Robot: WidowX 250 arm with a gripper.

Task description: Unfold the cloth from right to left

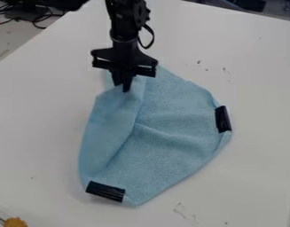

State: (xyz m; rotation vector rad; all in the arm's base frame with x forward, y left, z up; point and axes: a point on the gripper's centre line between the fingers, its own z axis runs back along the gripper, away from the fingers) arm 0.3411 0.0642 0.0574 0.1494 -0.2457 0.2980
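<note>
Cloth [176, 115] is laid in a loose, creased heap on the middle of the tabletop [253, 66], with its upper-left edge pinched between the fingers [127, 83]. It is likely light, limp and not slippery; its flap is best gripped by that edge, well apart from the black strips [105, 191], which may be stiffer.

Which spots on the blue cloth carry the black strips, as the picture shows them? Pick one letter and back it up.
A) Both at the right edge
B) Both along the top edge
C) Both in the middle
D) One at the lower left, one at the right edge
D: one black strip sits at the lower left of the blue cloth, and a second strip at its right edge.
</note>
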